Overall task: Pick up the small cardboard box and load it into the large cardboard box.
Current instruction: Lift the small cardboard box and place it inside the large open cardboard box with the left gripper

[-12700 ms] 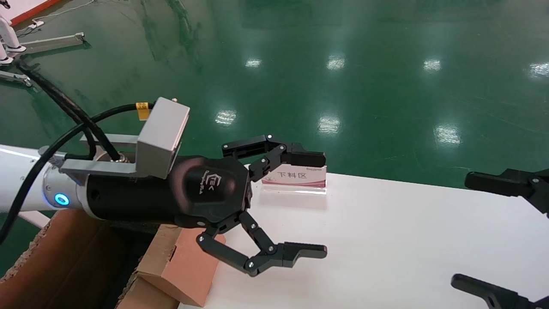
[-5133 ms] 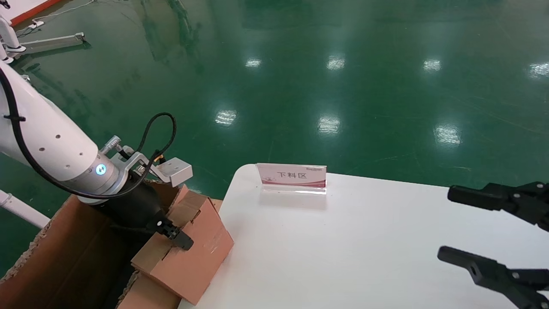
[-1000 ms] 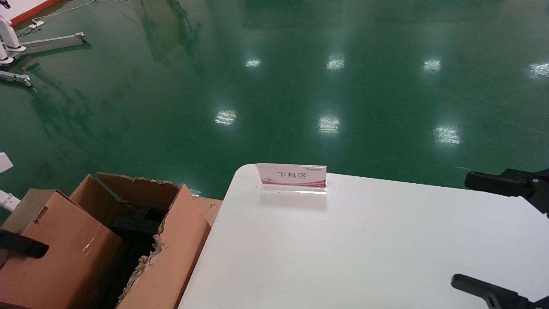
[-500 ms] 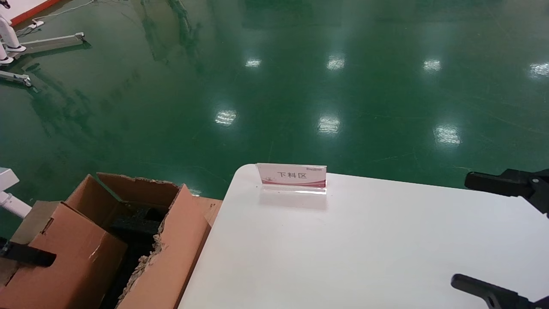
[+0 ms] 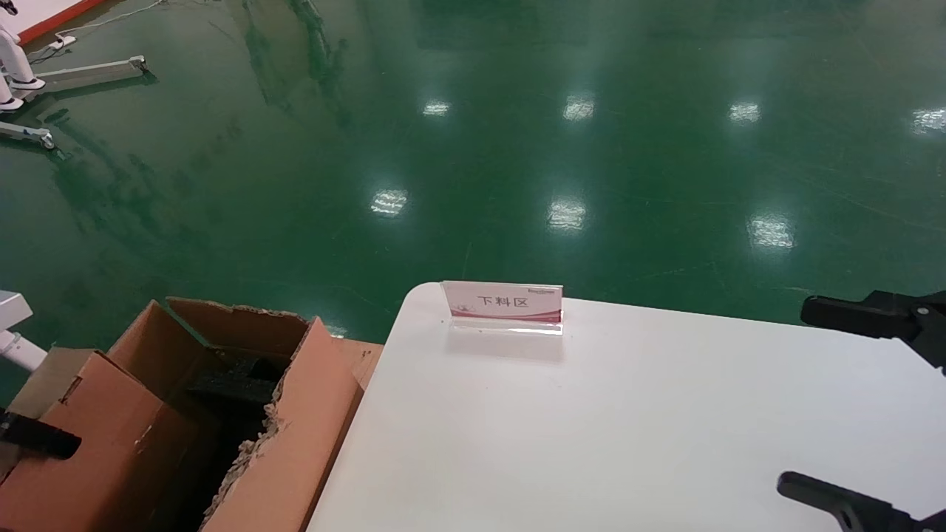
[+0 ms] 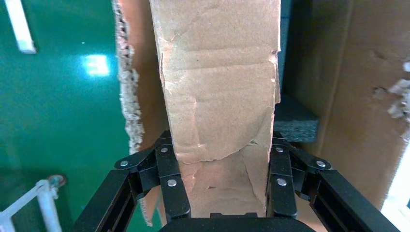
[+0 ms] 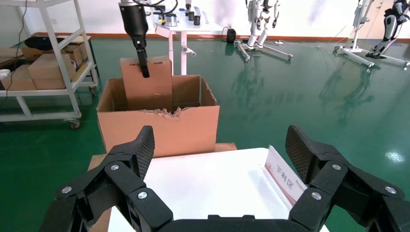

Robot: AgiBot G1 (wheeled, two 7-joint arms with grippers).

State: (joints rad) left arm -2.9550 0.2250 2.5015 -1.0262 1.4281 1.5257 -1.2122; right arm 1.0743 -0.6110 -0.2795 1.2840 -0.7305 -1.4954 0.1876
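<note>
My left gripper (image 6: 222,150) is shut on the small cardboard box (image 6: 220,87), with one finger on each side face. In the head view the small cardboard box (image 5: 103,443) stands at the lower left, inside the large cardboard box (image 5: 295,436), with one black finger (image 5: 37,437) across it. The large cardboard box has ragged top edges and black foam (image 6: 295,126) inside. The right wrist view shows the small cardboard box (image 7: 147,89) upright in the large cardboard box (image 7: 159,128), with the left gripper (image 7: 143,67) above it. My right gripper (image 5: 794,397) is open and empty over the table's right side.
A white table (image 5: 628,428) stands right of the large box, with a small acrylic sign (image 5: 502,303) at its far edge. The green floor lies beyond. A shelf cart with cartons (image 7: 43,67) and robot stands are farther off.
My left gripper closed on the small box at the table's left edge and carried it left over the large box. In the last second it sank slightly. The right arm stayed put.
</note>
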